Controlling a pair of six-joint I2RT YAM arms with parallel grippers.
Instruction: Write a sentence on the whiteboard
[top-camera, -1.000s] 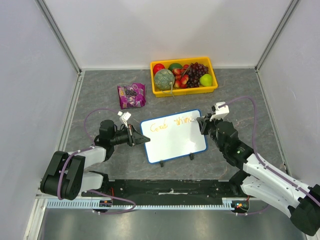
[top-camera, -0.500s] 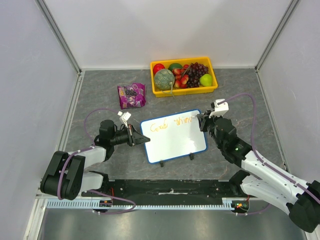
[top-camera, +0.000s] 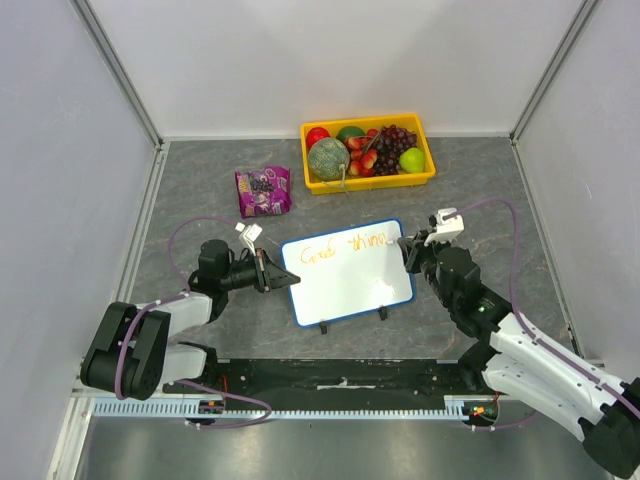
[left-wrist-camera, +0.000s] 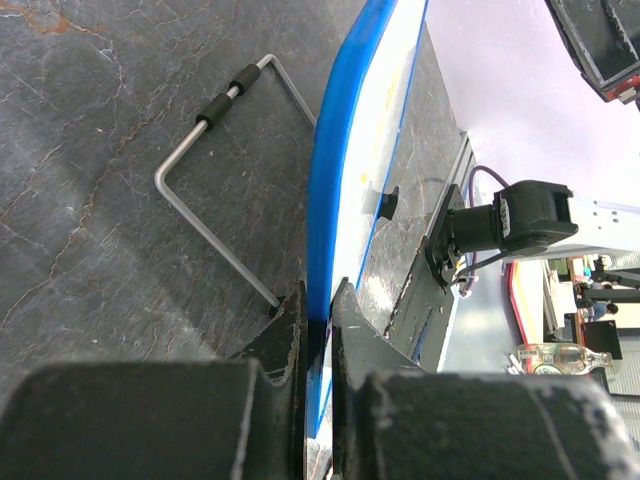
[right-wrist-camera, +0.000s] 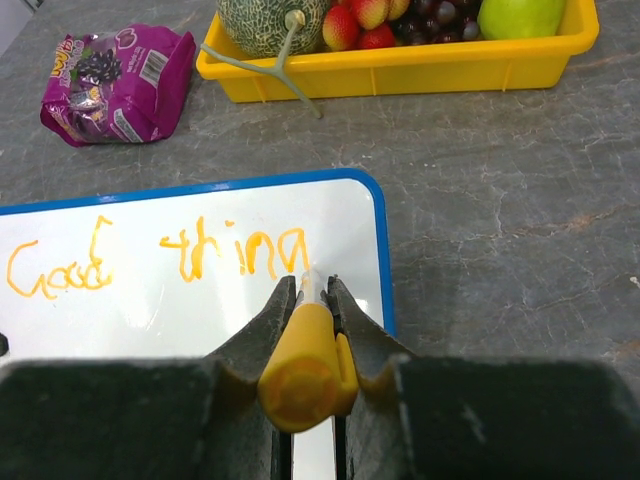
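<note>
Saw the whiteboard (top-camera: 348, 272) in the middle of the table (top-camera: 200, 170), propped on its wire stand (left-wrist-camera: 215, 200). Found it nearer than the yellow tray (top-camera: 368, 184) of fruit and to the right of the purple bag (top-camera: 262, 190). Read the sentence (right-wrist-camera: 250, 255) in orange along the far part of the board: "Good", then most of "thing", with the last letter not finished.

Judged the step in hand to be finishing that last letter. To do it well, probably needed only a soft push on the pen, so as not to tip or slide the board. Needed slow, small moves too, with little room left before the blue rim on the right. Likely needed a new line, nearer on the board, for the next word. Also needed the board held firm from the left.

Found the left gripper (left-wrist-camera: 318, 305) shut tight on the board's blue rim at the left edge, one finger on each face. Found the right gripper (right-wrist-camera: 311, 288) shut around an orange marker (right-wrist-camera: 308, 365), squeezed between the two fingers, tip poking out past them. Saw that tip touching the board at the end of the last orange letter, just beside the right rim. Could not tell how hard it pressed.
</note>
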